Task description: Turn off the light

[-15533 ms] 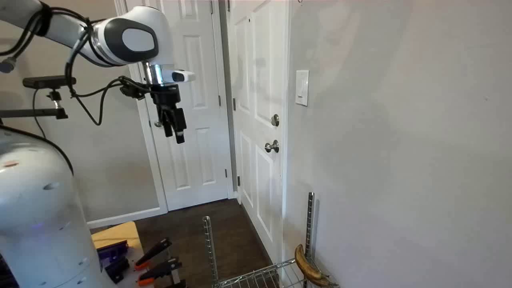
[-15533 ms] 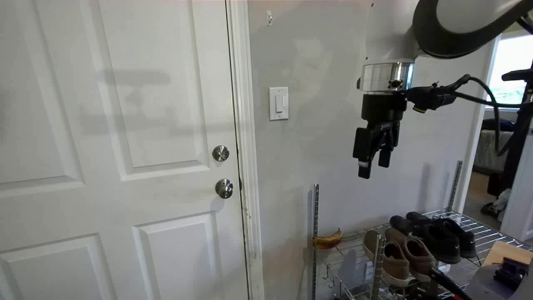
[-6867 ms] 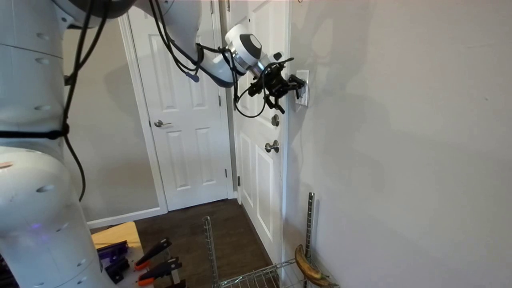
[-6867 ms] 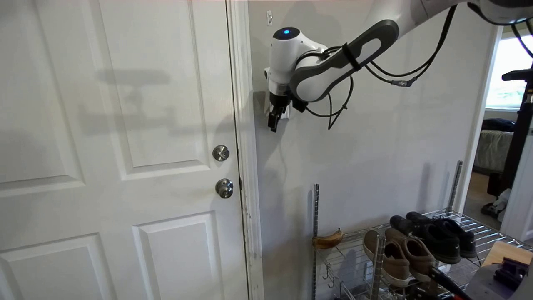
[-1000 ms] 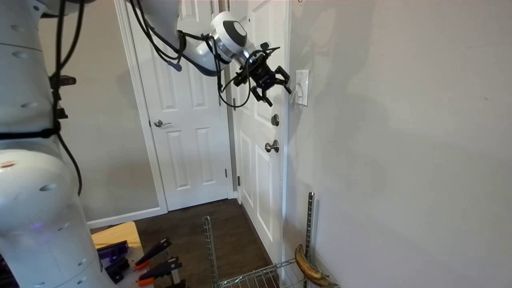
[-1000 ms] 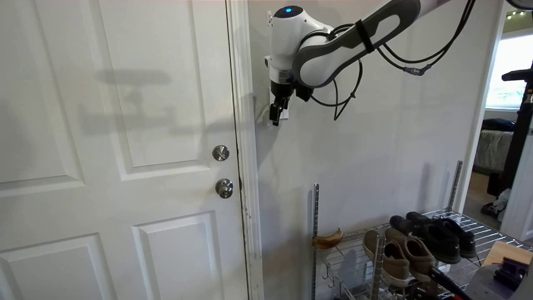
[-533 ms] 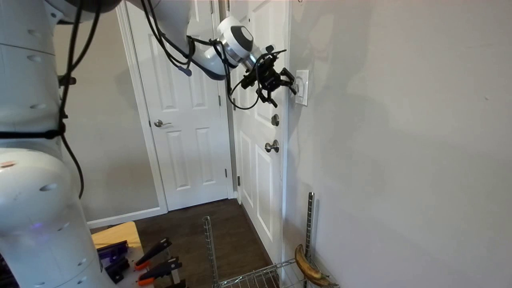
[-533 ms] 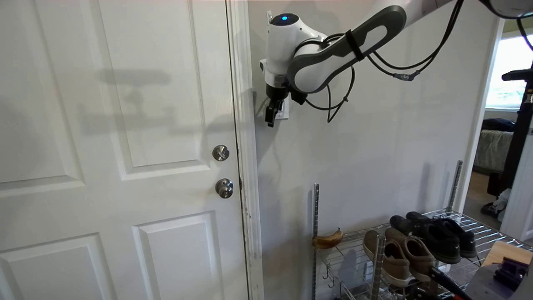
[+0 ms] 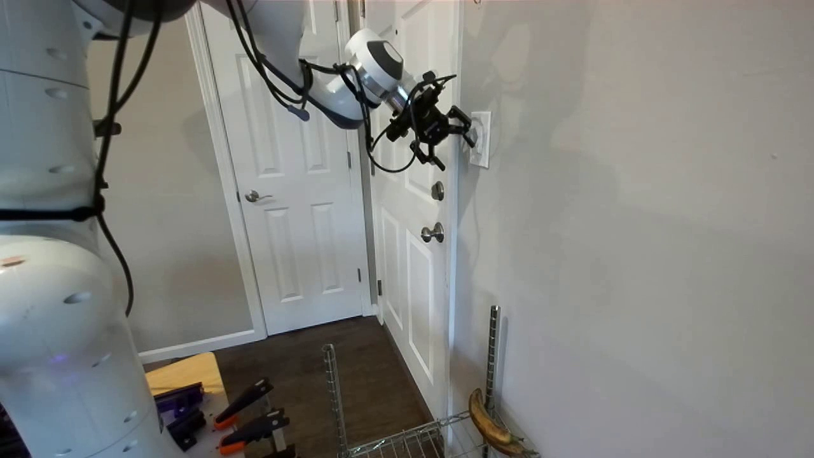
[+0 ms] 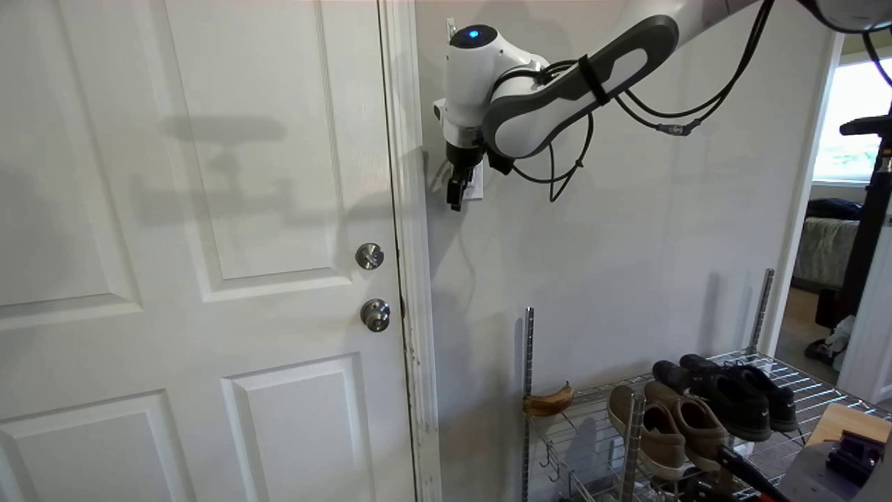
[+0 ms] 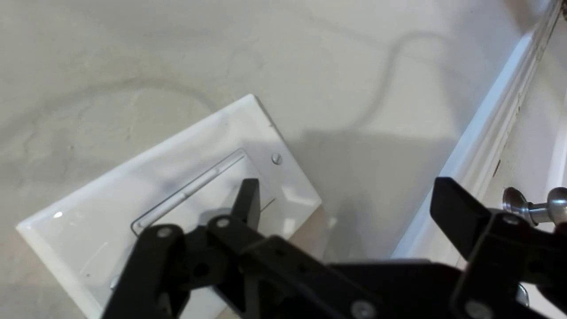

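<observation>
Plainly, the end effector (image 11: 347,194) is holding its two fingers spread wide apart, the white arm (image 10: 529,111) bearing it. In the wrist view one fingertip (image 11: 248,195) is overlapping the white light switch plate (image 11: 170,184), near the paddle (image 11: 226,184) at its middle, while the other is showing against the door trim (image 11: 476,150); whether the first is touching the plate cannot be told. The plate itself is sitting upright on the wall (image 9: 636,222) in an exterior view, just beside that trim. Next along, a white door (image 10: 209,209) is standing closed, its deadbolt (image 10: 369,256) and round silver doorknob (image 10: 375,315) lining up one above the other. Lower down and farther off, a wire rack (image 10: 801,380) is carrying a browned banana (image 10: 549,402) by its corner post (image 10: 529,348), then brown shoes (image 10: 662,446) and black shoes (image 10: 742,404). Farthest away, a bright window (image 10: 840,97) is glowing beyond an open doorway (image 10: 806,181).
</observation>
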Available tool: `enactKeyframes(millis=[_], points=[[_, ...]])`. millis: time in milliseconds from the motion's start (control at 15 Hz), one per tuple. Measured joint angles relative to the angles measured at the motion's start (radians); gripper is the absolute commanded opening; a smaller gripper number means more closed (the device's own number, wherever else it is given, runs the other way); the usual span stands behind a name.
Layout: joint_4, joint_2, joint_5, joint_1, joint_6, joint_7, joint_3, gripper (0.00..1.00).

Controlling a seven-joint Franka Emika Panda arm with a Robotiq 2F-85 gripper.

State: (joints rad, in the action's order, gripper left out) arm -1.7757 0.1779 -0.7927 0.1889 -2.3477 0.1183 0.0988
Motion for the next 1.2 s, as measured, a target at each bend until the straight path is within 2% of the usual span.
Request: enactKeyframes(millis=[600, 1200], points=[[0.001, -0.003, 0.076, 0.002, 0.078, 0.003, 0.014, 1.0], [0.005, -0.001, 0.026, 0.0, 0.079, 0.005, -0.001, 1.0]])
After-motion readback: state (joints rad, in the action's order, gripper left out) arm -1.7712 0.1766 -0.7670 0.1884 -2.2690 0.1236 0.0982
